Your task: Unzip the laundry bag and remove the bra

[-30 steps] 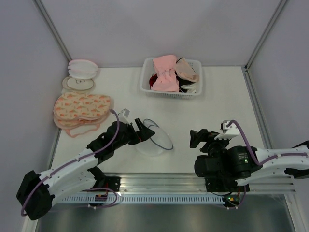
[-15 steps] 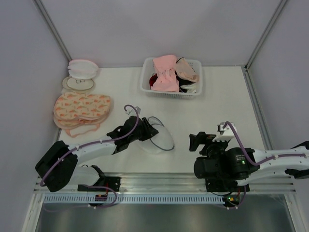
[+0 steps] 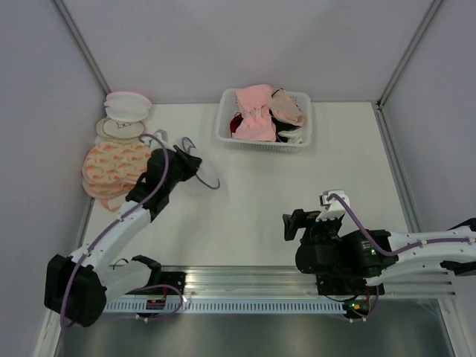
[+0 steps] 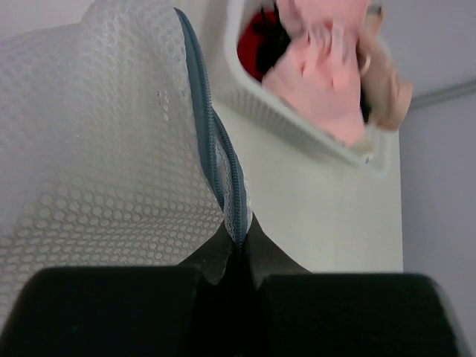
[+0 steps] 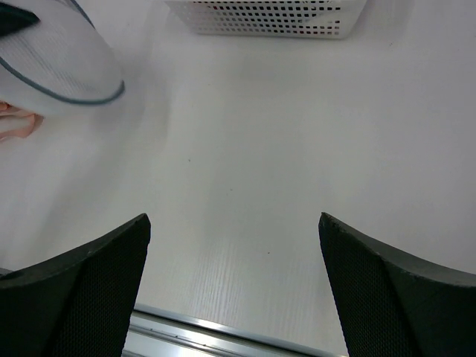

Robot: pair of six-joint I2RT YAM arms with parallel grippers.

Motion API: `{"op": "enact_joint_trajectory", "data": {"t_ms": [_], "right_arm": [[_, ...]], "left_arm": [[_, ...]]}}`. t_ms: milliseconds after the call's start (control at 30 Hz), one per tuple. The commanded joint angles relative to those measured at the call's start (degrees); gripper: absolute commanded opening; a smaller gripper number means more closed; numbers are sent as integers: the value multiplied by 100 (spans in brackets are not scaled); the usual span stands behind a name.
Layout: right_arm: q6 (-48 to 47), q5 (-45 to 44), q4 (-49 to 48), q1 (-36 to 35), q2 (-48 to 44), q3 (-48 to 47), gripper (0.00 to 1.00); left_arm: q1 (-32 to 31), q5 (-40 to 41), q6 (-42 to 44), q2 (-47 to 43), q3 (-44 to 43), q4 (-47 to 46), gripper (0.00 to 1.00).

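Note:
The laundry bag [image 3: 202, 170], translucent white mesh with a dark zipper rim, hangs lifted at the left back of the table. My left gripper [image 3: 181, 165] is shut on that rim. In the left wrist view the mesh [image 4: 97, 149] fills the left side and the zipper rim [image 4: 217, 152] runs down into my left gripper [image 4: 239, 239]. I see nothing inside the mesh. A beige bra [image 3: 288, 110] lies in the white basket. My right gripper [image 3: 292, 223] stands open over bare table at the near right, with nothing in it [image 5: 234, 230]; the bag [image 5: 59, 63] shows far to its left.
The white basket [image 3: 223, 132] at the back holds a pink garment with a bow [image 3: 254, 111] and dark items. Flat pink-orange patterned bags [image 3: 111, 167] lie just left of the lifted bag. White-and-pink stacked discs [image 3: 126, 104] sit in the back left corner. Walls close both sides.
My left gripper shut on the bag's rim at mid-table and carried it up and to the back left. My right arm shifted slightly left, still open.

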State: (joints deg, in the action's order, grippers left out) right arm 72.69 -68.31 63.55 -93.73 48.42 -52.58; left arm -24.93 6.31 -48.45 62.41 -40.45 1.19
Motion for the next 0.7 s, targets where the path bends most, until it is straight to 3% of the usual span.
{"op": "enact_joint_trajectory", "data": {"t_ms": [0,133,267,300,333,367,500,667], "right_arm": [[-439,125,-518,13,44,19,98],[-799,231,-817,22,71,37,98],[-958,336,-888,13,141,-33,98],[-984,345,-897,13,158,-42,98],[-993,362,-897,13,176,-51,98],[-1002,363,-888,13,185,-51,98],[-1046,371,-1029,13,194,19,98],[-958,415,-1064,13,62,221,98]], "left_arm": [[1040,56,818,-343,-665,601,2],[2838,-129,837,-414,-895,541,2],[4090,-332,644,-160,-790,207,2],[4275,-340,478,76,-755,189,17],[4608,-445,389,191,-685,119,41],[4741,-568,249,340,-527,5,85],[4883,-1647,-165,754,-289,-373,100],[4875,-1650,-279,-8,107,-287,100]]}}
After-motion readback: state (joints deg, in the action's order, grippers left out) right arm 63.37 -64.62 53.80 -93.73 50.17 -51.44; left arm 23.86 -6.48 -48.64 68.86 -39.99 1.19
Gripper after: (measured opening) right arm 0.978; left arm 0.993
